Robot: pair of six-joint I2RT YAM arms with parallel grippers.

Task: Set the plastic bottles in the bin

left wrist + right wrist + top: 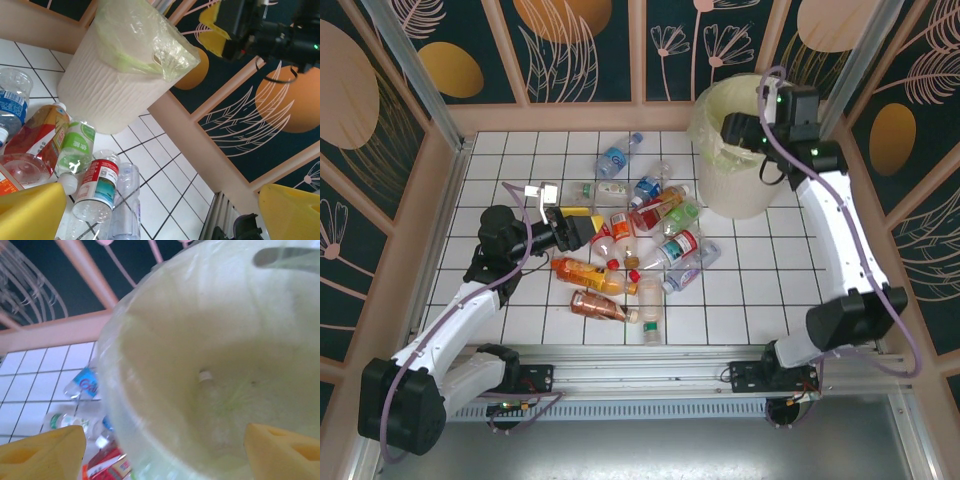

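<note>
No legible text. Print on red-labelled bottle [100, 182] and green-labelled bottle [76, 150] too blurred.

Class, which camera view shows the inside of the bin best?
The right wrist view: it looks down into the bin, showing its inner wall and bottom. The top external view shows the bin from above, its opening partly covered by the right arm. The left wrist view gives its ribbed outer wall and bag liner.

bin [165, 340]: blurred, cropped right | blue-label bottle [12, 97]: cut off, left edge
</note>
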